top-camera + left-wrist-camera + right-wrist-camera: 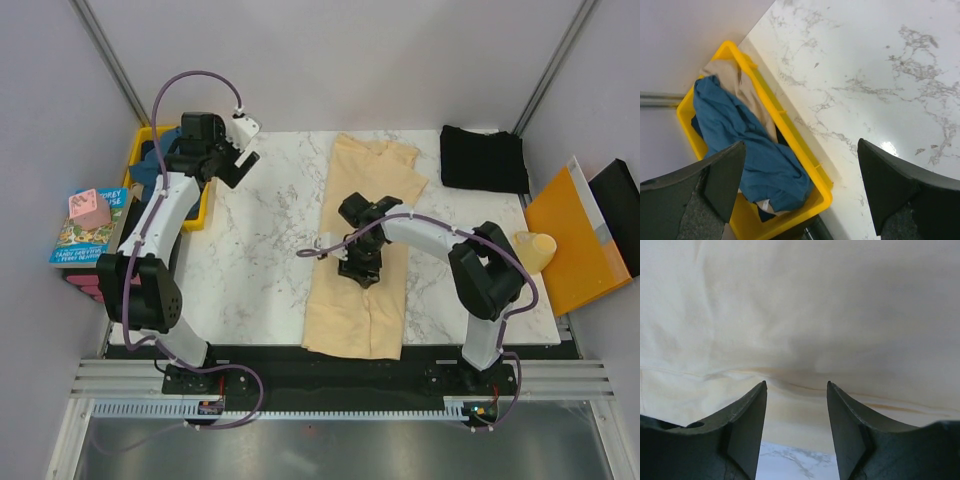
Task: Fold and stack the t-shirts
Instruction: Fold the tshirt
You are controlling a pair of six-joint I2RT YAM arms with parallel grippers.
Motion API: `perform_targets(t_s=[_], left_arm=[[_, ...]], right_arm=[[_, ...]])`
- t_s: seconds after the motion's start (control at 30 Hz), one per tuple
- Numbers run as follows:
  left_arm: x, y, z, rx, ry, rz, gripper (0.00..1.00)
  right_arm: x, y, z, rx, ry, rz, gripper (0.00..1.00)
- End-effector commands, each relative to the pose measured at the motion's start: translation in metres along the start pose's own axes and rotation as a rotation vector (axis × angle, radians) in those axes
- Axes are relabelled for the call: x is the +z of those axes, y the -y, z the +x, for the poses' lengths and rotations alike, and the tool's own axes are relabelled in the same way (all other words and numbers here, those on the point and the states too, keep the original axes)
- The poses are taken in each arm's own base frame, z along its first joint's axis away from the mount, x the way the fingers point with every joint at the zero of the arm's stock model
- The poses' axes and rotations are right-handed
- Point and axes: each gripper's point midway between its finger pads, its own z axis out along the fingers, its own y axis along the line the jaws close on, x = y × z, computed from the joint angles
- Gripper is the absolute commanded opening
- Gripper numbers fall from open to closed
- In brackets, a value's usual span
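Right gripper [362, 264]: jaws part-way apart, nothing between them. It sits low over the cream-yellow t-shirt [365, 180], roughly mid-length of it. In the wrist view cloth fills the frame, a soft crease runs across just past the fingertips, and a sliver of marble table [250, 250] shows at 6 o'clock between the fingers. Can't tell whether the tips touch the cloth.

Left gripper [801, 144]: jaws wide, empty. It hangs at 10 o'clock from table centre, above the table edge beside the yellow crate [824, 196].

Shirts, top view:
- Cream-yellow: long narrow strip through table centre, running 12 to 6. One sleeve sticks out toward 1 o'clock at the far end; the hem is near the near edge.
- Black t-shirt [485, 158]: folded flat at the 1 o'clock corner, well apart from the cream one.
- Teal-blue t-shirt [755, 150]: crumpled in the crate, lying over a beige cloth [735, 80].

Other: orange folder [565, 240] at 3 o'clock, past the table's right edge. Book [85, 235] at 9 o'clock, on top of the boxes on the table's left side, with a pink block [88, 207] on top.
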Motion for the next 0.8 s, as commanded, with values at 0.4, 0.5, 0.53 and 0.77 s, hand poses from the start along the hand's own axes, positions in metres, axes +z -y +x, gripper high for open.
perform_targets(t_s=[0.4, 0.5, 0.53, 0.77], left_arm=[[0.095, 0.149, -0.078, 0.459, 0.25, 0.438, 0.02], [0.125, 0.167, -0.093, 0.539, 0.266, 0.448, 0.02], [0.138, 0.18, -0.092, 0.568, 0.27, 0.473, 0.02], [0.158, 0.216, -0.138, 0.785, 0.493, 0.532, 0.02]], right_arm=[[-0.271, 0.244, 0.005, 0.521, 0.355, 1.131, 0.44], [-0.278, 0.251, 0.037, 0.583, 0.331, 1.161, 0.44], [-0.28, 0.253, 0.046, 0.589, 0.323, 1.169, 0.45], [-0.28, 0.247, 0.062, 0.582, 0.286, 1.17, 0.45]])
